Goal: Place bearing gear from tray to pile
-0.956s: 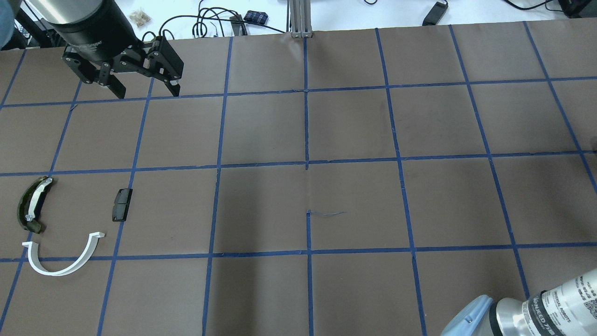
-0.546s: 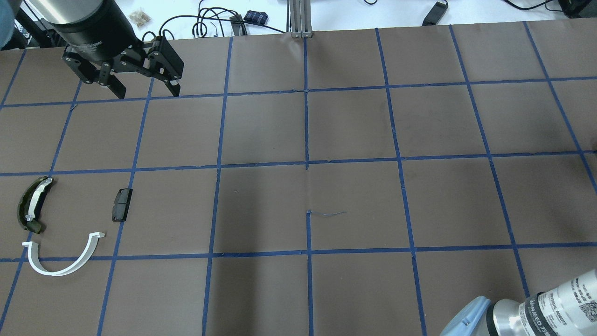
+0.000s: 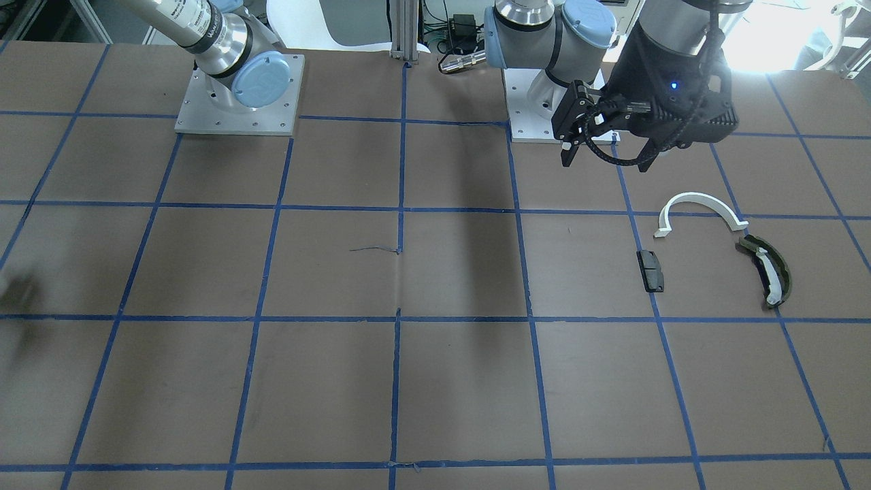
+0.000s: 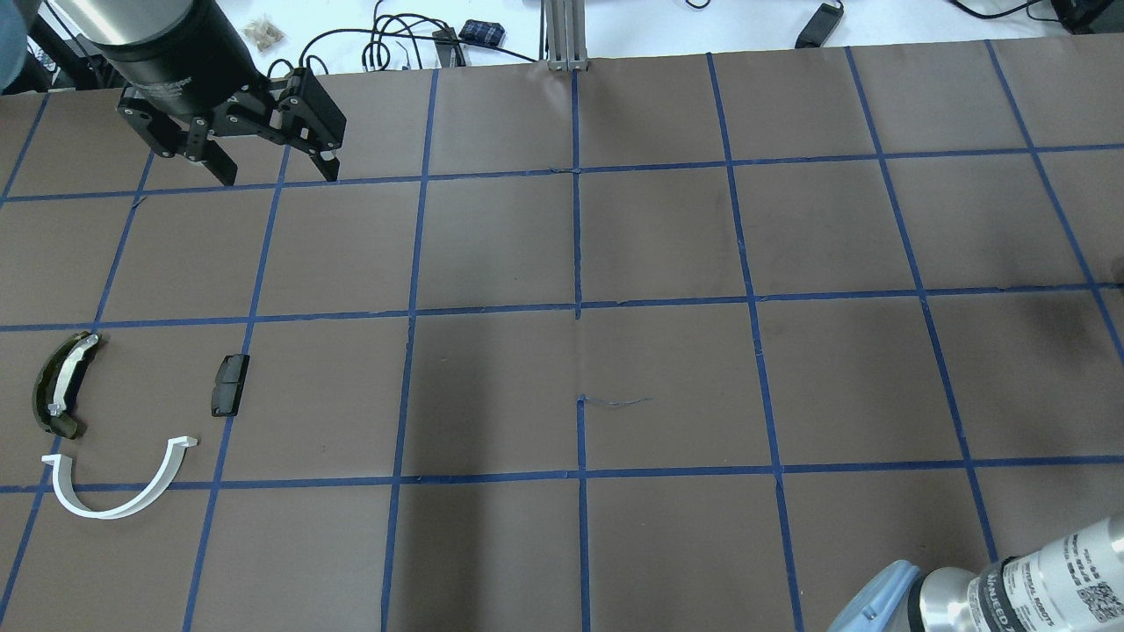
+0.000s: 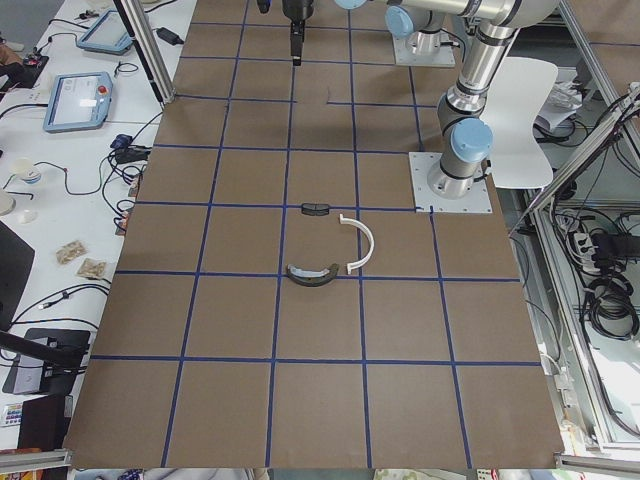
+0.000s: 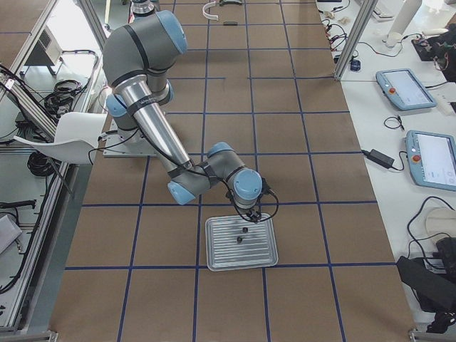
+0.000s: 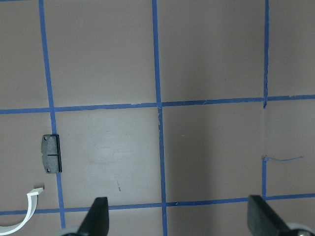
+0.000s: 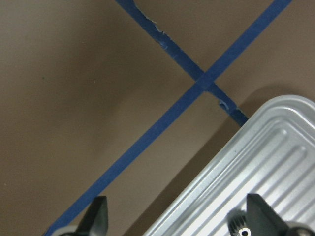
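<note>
The pile lies on the table's left side: a white half-ring arc (image 4: 118,493), an olive curved piece with a white strip (image 4: 60,384) and a small black block (image 4: 230,384). They also show in the front view: the arc (image 3: 701,203), the olive piece (image 3: 765,271), the block (image 3: 651,270). My left gripper (image 4: 277,174) is open and empty, high above the table beyond the pile. The silver tray (image 6: 241,244) holds two small dark bearing gears (image 6: 244,230). My right gripper (image 8: 177,211) is open over the tray's corner (image 8: 256,167), a gear (image 8: 240,225) beside its right finger.
The brown table has a blue tape grid (image 4: 578,307). My right arm's elbow (image 4: 966,588) shows at the overhead view's lower right. Cables and small devices (image 4: 413,39) lie beyond the far edge. An aluminium post (image 4: 562,35) stands at the back centre.
The right arm's section at the overhead view's lower right has slid a little down and to the left. The left arm and the pile have not moved.
</note>
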### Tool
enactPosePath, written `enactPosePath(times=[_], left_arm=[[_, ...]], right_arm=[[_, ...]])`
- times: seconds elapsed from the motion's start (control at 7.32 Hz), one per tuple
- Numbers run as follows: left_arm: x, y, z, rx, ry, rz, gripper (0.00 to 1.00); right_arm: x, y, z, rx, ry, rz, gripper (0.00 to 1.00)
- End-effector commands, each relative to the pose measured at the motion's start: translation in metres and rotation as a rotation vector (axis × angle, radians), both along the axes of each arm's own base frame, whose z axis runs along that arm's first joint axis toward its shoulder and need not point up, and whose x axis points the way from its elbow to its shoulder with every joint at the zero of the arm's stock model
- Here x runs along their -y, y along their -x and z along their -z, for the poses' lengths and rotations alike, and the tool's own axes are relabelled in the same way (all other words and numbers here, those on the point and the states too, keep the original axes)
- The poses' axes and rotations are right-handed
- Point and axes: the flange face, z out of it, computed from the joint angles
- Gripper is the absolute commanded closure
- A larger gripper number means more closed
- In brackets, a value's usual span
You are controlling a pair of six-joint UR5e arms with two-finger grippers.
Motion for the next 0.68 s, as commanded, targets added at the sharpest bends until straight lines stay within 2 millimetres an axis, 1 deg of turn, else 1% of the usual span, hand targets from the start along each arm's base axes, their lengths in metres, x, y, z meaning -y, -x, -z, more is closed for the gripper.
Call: enactPosePath(times=[0.0, 0.14, 0.27, 0.41, 0.55], left_arm=[[0.0, 0.0, 0.0, 0.001, 0.0, 0.0, 0.0], [0.0, -0.001, 0.0, 0.003, 0.0, 0.0, 0.0], [0.001, -0.002, 0.0, 0.0, 0.002, -0.002, 0.0], [0.0, 0.0, 0.0, 0.001, 0.0, 0.001, 0.0], [0.0, -0.002, 0.0, 0.001, 0.0, -0.002, 0.0]], right_arm=[[0.001, -0.002, 0.007, -0.072, 0.056, -0.075, 0.0], [0.007, 0.006, 0.001, -0.148, 0.104, -0.118, 0.0], [0.009, 0.009, 0.007, -0.161, 0.115, -0.166, 0.0], [0.011, 0.014, 0.021, -0.155, 0.1, -0.225, 0.0], [0.007, 0.015, 0.029, -0.145, 0.092, -0.241, 0.02]])
